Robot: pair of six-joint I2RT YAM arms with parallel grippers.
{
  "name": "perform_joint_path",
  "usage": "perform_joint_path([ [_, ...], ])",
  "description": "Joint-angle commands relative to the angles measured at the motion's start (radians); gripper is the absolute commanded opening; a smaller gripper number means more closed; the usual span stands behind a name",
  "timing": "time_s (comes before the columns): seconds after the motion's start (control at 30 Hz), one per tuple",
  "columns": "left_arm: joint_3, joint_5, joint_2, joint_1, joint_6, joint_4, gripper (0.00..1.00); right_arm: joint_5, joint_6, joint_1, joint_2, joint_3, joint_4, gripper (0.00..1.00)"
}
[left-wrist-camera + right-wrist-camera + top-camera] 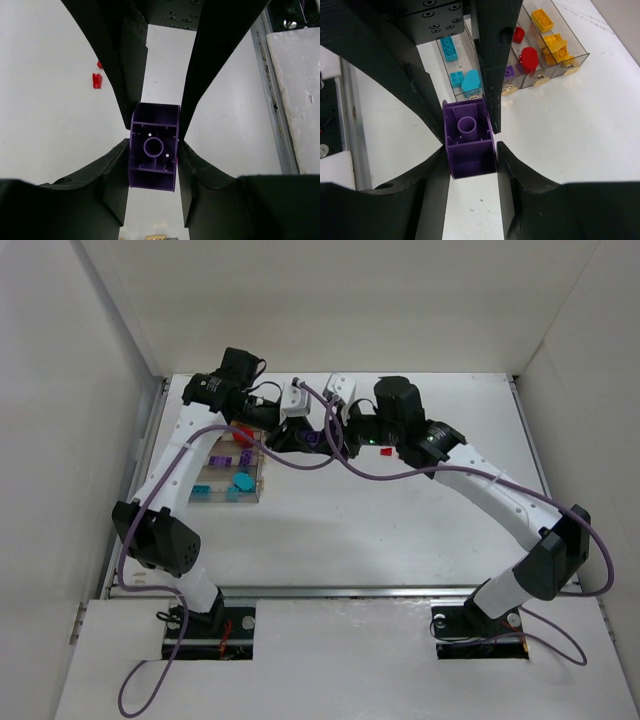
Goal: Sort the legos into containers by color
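A purple lego [153,150] is held above the table between both grippers, its hollow underside toward the cameras; it also shows in the right wrist view [469,142] and the top view [309,439]. My left gripper [153,159] is shut on its near part. My right gripper [470,159] is shut on it from the opposite side. They meet at the back of the table, left [285,434] and right [328,436]. The containers [522,82] hold cyan [470,81], purple, red [528,58] and yellow [555,42] legos, one colour per bin.
The containers [228,476] stand left of centre, just left of the joined grippers. A small red lego [383,453] lies on the table under the right arm. Two small red pieces [96,80] lie on the table. A metal rail [274,100] edges the table.
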Motion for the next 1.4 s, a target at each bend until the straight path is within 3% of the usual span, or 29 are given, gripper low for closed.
perform_joint_path([
  [0.0, -0.011, -0.03, -0.008, -0.003, 0.013, 0.021, 0.03, 0.015, 0.052, 0.012, -0.048, -0.002, 0.065, 0.0],
  [0.07, -0.011, -0.03, 0.001, -0.003, 0.013, 0.021, 0.0, 0.015, 0.052, 0.012, -0.048, -0.002, 0.065, 0.04],
  [0.13, -0.011, -0.04, 0.001, -0.003, 0.013, 0.021, 0.0, 0.048, 0.052, 0.012, -0.039, -0.002, 0.046, 0.23],
  [0.17, -0.022, -0.052, 0.001, -0.003, 0.013, 0.021, 0.0, 0.064, 0.065, 0.012, -0.03, 0.012, 0.035, 0.52],
  [0.2, -0.037, -0.061, 0.001, -0.003, 0.013, 0.021, 0.0, 0.09, 0.088, 0.012, -0.03, 0.023, 0.026, 0.67],
  [0.3, -0.077, -0.099, 0.001, 0.046, -0.005, 0.047, 0.0, 0.212, 0.127, 0.012, -0.018, 0.023, -0.004, 0.98],
  [0.4, -0.169, -0.153, -0.017, 0.15, -0.059, 0.113, 0.0, 0.315, 0.153, 0.012, -0.018, 0.011, -0.016, 1.0],
  [0.47, -0.264, -0.193, -0.028, 0.248, -0.125, 0.255, 0.0, 0.355, 0.174, 0.012, -0.027, -0.015, -0.016, 1.0],
  [0.63, -0.433, -0.325, -0.072, 0.409, -0.24, 0.459, 0.0, 0.356, 0.193, 0.003, -0.027, -0.026, -0.016, 1.0],
  [0.77, -0.504, -0.411, -0.072, 0.489, -0.249, 0.61, 0.0, 0.345, 0.193, 0.003, -0.006, -0.017, -0.016, 1.0],
  [1.03, -0.528, -0.566, -0.005, 0.554, -0.263, 0.719, 0.0, 0.355, 0.193, -0.006, 0.013, 0.003, -0.036, 1.0],
  [1.23, -0.508, -0.566, 0.05, 0.554, -0.189, 0.649, 0.2, 0.377, 0.211, -0.016, 0.013, 0.003, -0.045, 1.0],
  [1.37, -0.518, -0.576, 0.07, 0.554, -0.165, 0.621, 0.4, 0.377, 0.211, -0.025, 0.013, 0.012, -0.045, 1.0],
])
